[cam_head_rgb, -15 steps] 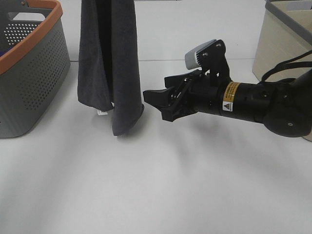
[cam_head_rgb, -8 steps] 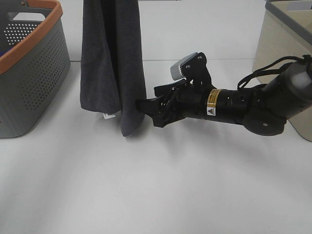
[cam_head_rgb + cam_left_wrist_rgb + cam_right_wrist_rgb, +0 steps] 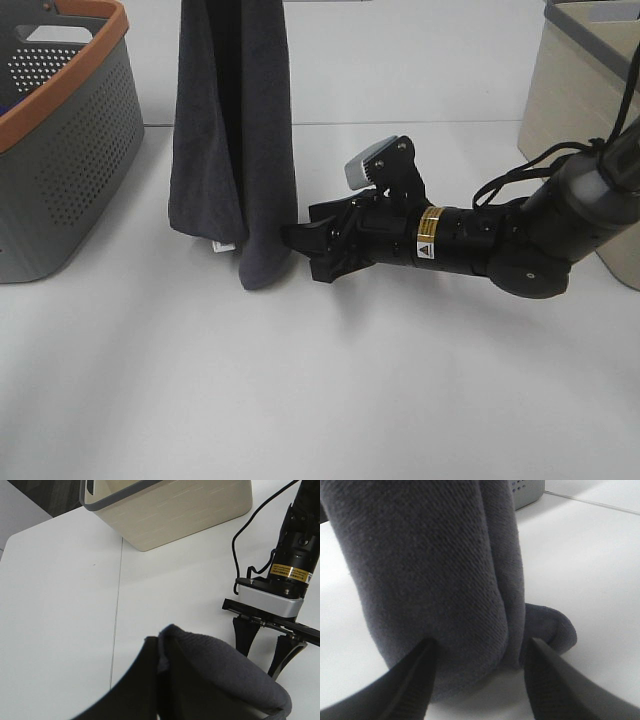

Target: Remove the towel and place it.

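The right arm (image 3: 535, 250) is a thick matte-black tube, rounded at the joint, with a brass-coloured ring and 1 small yellow warning label (image 3: 428, 249) near the wrist. A silver-grey camera housing (image 3: 368, 170) sits on a black bracket, and thin black cables (image 3: 515, 180) loop alongside. The right gripper (image 3: 295, 245) has 2 black jaws.

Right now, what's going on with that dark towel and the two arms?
The left gripper is shut on the towel and holds it up, so it hangs with its lower end reaching the table. The right gripper has its open jaws on either side of that lower end, not yet clamping it.
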Tool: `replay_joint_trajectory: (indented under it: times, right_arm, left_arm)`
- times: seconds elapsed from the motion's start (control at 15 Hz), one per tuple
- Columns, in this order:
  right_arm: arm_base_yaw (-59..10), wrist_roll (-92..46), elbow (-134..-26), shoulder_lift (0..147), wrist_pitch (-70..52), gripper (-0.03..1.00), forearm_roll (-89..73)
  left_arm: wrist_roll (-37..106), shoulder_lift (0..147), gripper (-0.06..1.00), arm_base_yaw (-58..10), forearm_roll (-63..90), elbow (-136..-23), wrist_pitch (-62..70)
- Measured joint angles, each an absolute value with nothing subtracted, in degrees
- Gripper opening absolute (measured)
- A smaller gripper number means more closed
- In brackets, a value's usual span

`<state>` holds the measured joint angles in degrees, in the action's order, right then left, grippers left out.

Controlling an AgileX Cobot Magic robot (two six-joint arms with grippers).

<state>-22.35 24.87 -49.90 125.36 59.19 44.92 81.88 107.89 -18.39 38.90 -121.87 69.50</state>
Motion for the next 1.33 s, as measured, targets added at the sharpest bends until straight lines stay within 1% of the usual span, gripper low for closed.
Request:
replay_joint_trajectory:
  times: [0.07, 0.13, 0.2, 0.33, 0.4, 0.67, 0.73, 0.8, 0.87, 0.93, 1.0, 1.13, 1.2, 1.33]
  right_arm:
    - [-22.35, 24.24, -49.9, 125.48, 60.39, 0.51, 43.72]
    - [-22.35, 23.55, -49.9, 125.48, 61.76, 0.44, 42.46]
    - [-22.35, 23.43, -49.9, 125.48, 62.34, 0.34, 41.88]
    - [-22.35, 23.49, -49.9, 125.48, 62.85, 0.04, 41.88]
    - [-22.35, 23.61, -49.9, 125.48, 62.97, 0.02, 41.94]
    - [-22.35, 23.89, -49.9, 125.48, 62.97, 0.02, 42.8]
    - [-22.35, 24.01, -49.9, 125.48, 62.97, 0.1, 43.6]
    - [-22.35, 24.01, -49.9, 125.48, 62.97, 0.27, 44.58]
    - [-22.35, 24.06, -49.9, 125.48, 62.97, 0.47, 45.84]
    - [-22.35, 24.41, -49.9, 125.48, 62.97, 0.56, 46.41]
    - [-22.46, 24.47, -50.02, 125.48, 62.97, 0.58, 45.72]
    - [-23.55, 23.32, -51.91, 125.48, 62.91, 0.58, 43.2]
    - [-23.95, 23.03, -52.14, 125.48, 62.57, 0.55, 43.09]
    - [-24.12, 22.63, -52.14, 125.48, 62.51, 0.4, 42.86]
  left_arm:
    - [81.88, 107.89, 0.0, -18.39, 39.08, -121.87, 69.5]
    - [81.88, 107.89, 0.0, -18.39, 39.13, -121.87, 69.5]
    - [81.88, 107.89, 0.0, -18.39, 39.19, -121.87, 69.5]
    - [81.88, 107.95, 0.0, -18.39, 39.25, -121.87, 69.5]
    - [81.88, 108.06, 0.0, -18.39, 39.25, -121.87, 69.5]
    - [81.88, 108.29, 0.0, -18.39, 39.25, -121.87, 69.5]
    - [81.88, 108.29, 0.0, -18.39, 39.25, -121.87, 69.5]
    - [81.88, 108.29, 0.0, -18.39, 39.25, -121.87, 69.5]
    - [81.88, 108.29, 0.0, -18.39, 39.25, -121.87, 69.5]
    - [81.88, 108.29, 0.0, -18.39, 39.25, -121.87, 69.5]
    - [81.88, 108.29, 0.0, -18.39, 39.3, -121.87, 69.5]
    - [81.88, 108.29, 0.0, -18.39, 39.94, -121.87, 69.5]
    - [81.88, 108.29, 0.0, -18.39, 39.94, -121.87, 69.5]
    - [81.88, 108.29, 0.0, -18.39, 39.94, -121.87, 69.5]
